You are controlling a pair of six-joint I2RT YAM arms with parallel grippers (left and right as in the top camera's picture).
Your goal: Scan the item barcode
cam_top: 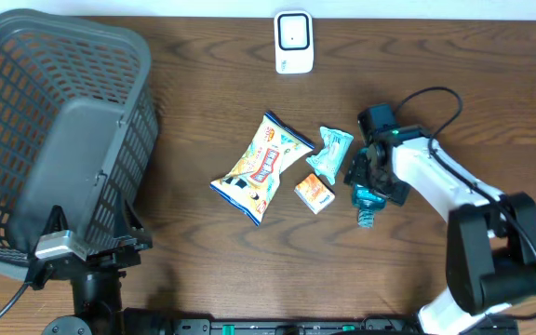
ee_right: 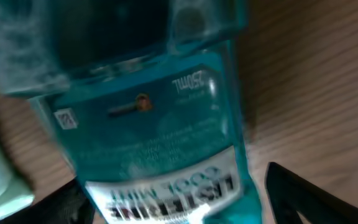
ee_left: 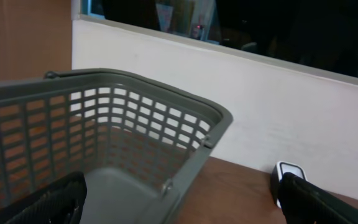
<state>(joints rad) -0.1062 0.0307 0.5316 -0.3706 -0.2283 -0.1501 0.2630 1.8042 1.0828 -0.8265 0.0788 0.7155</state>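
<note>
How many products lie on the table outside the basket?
4: snack bag mid-table, teal packet to its right, orange box below it, mouthwash bottle under the right gripper. Others may hide beneath it.

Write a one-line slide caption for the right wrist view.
Right end effector straddles a teal Listerine Cool Mint mouthwash bottle lying on the wooden table.

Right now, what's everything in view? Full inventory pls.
basket: 1, grey, table's left end
scanner: 1, white, far edge, centre
snack bag: 1, yellow and blue, table centre
packet: 1, teal, right of the snack bag
small box: 1, orange, beside the packet, robot side
mouthwash bottle: 1, teal, lying right of the small box
table: 1, brown wood
left end effector: 1, black, open, facing the basket
right end effector: 1, black, open, astride the mouthwash bottle
</note>
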